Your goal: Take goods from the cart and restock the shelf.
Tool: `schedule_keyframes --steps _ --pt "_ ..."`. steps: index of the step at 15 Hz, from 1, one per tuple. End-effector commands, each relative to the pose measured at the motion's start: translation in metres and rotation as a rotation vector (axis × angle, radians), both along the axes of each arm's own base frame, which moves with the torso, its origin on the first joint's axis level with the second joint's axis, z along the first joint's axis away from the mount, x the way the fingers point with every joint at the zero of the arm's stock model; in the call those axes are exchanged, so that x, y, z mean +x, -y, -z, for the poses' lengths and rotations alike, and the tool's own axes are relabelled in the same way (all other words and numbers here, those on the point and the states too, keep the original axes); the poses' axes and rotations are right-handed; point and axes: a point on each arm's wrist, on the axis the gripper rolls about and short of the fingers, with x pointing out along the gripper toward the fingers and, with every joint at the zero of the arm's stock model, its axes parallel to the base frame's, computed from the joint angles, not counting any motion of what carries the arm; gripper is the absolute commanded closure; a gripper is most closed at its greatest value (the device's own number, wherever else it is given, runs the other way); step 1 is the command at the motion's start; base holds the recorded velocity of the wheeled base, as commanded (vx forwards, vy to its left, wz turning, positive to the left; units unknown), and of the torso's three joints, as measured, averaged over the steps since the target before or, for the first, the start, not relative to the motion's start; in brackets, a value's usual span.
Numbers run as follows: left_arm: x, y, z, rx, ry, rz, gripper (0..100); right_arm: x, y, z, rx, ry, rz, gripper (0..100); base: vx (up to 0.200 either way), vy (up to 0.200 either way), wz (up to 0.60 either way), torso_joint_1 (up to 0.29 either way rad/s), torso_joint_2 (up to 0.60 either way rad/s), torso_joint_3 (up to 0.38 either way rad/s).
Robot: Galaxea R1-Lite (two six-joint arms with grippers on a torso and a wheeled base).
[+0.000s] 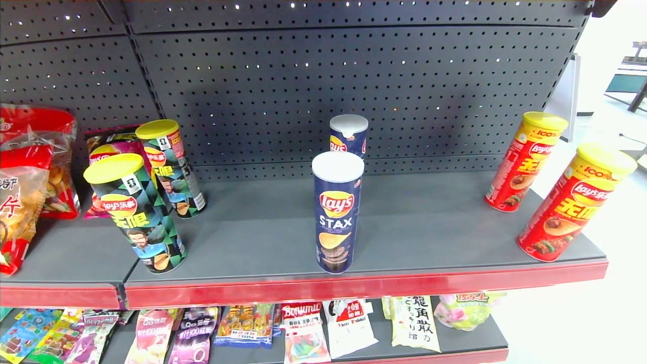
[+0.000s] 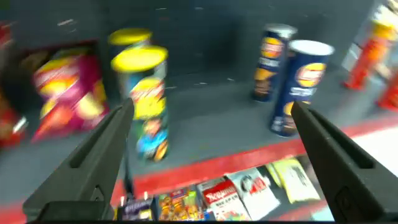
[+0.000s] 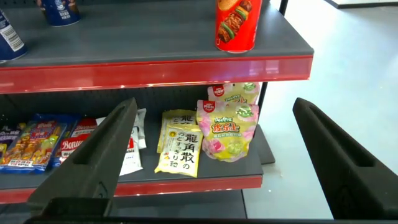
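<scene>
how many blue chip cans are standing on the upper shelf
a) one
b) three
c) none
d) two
d: a front blue can stands near the red edge of the shelf, and a back blue can stands behind it by the back panel. The other cans there are green-patterned or red.

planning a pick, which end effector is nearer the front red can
Right. The right end effector is below the front red can; the left end effector faces the green cans, well aside.
</scene>
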Motion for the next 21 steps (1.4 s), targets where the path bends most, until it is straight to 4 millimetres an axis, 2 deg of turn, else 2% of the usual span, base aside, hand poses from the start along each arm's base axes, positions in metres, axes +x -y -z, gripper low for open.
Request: schedule_keyframes --steps 1,3,6,9,11,16,19,21 --pt "0.071 0.007 -0.031 0.111 -0.129 0.169 0 0.0 0.0 0.0 -0.001 -0.001 0.0 0 0.0 0.0 0.0 0.0 0.0 0.0" --pt "0.098 0.012 -0.034 0.134 -0.127 0.204 0 0.0 0.0 0.0 -0.001 -0.001 0.0 0 0.0 0.0 0.0 0.0 0.0 0.0" --pt "0.121 0.021 -0.026 0.143 -0.204 0.207 0 0.0 0.0 0.0 -0.001 -0.001 0.0 0 0.0 0.0 0.0 0.0 0.0 0.0" --pt "0.154 0.043 -0.02 0.132 -0.267 0.164 0 0.0 0.0 0.0 -0.001 -0.003 0.0 0 0.0 0.0 0.0 0.0 0.0 0.0" --pt "0.168 0.06 -0.011 0.138 -0.307 0.191 0 0.0 0.0 0.0 -0.001 -0.001 0.0 0 0.0 0.0 0.0 0.0 0.0 0.0" --pt "0.203 0.082 0.002 0.149 -0.411 0.21 0 0.0 0.0 0.0 -0.001 -0.001 0.0 0 0.0 0.0 0.0 0.0 0.0 0.0" --pt "0.217 0.09 0.017 0.168 -0.478 0.217 0 0.0 0.0 0.0 0.001 -0.001 0.0 0 0.0 0.0 0.0 0.0 0.0 0.0" --pt "0.22 0.097 0.025 0.165 -0.52 0.237 0 0.0 0.0 0.0 -0.001 -0.001 0.0 0 0.0 0.0 0.0 0.0 0.0 0.0"
